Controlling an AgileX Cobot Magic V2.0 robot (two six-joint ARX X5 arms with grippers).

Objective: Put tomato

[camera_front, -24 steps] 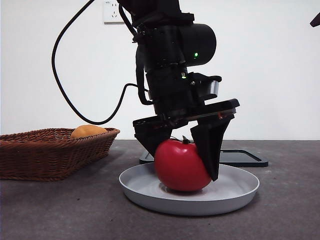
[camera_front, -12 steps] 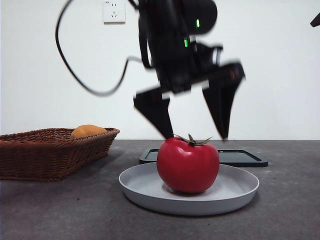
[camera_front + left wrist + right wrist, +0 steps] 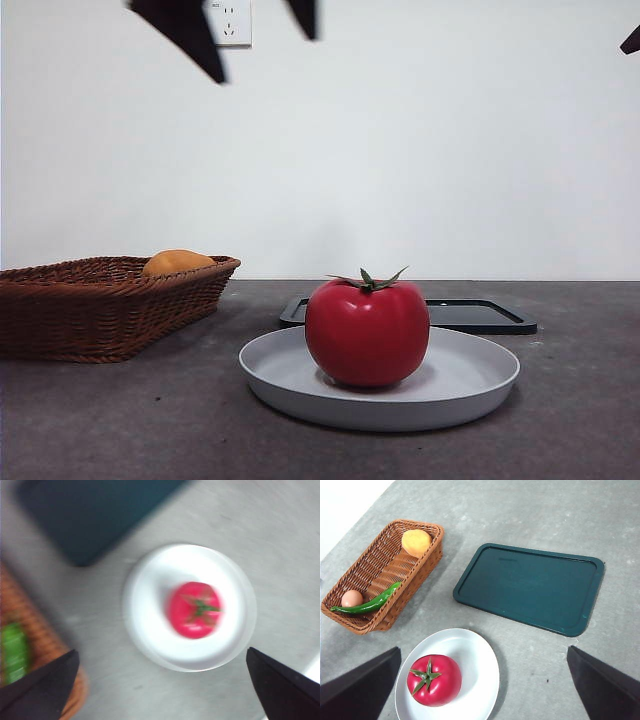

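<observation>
the left gripper (image 3: 250, 30) hangs high over the table, only its two black jaw tips showing at the top edge of the front view near 11 o'clock; the jaws stand wide apart and hold nothing. in the left wrist view the same gripper (image 3: 160, 690) looks down at a slant, blurred, with the plate (image 3: 145, 630) between its spread jaws. the right gripper (image 3: 485, 685) waits aloft with jaws likewise wide and empty; in the front view a black tip (image 3: 630, 41) shows at the top right corner. the tomato (image 3: 367, 333) sits upright on the shallow grey-white plate (image 3: 480, 385), stem up, free of any contact with the jaws; it rests slightly toward the plate's 9 o'clock side, leaving bare plate toward 3 o'clock. just behind the plate, at 12 o'clock, lies a dark green tray (image 3: 530, 587), flat and bare. toward 10 o'clock of the plate, well apart, stands a wicker basket (image 3: 90, 320) holding an orange fruit (image 3: 416, 542), a green chili pepper (image 3: 370, 602) and an egg (image 3: 351, 598). open grey table (image 3: 580, 420) surrounds the plate at 3 and 6 o'clock. a wall socket (image 3: 230, 22) sits on the white wall.
</observation>
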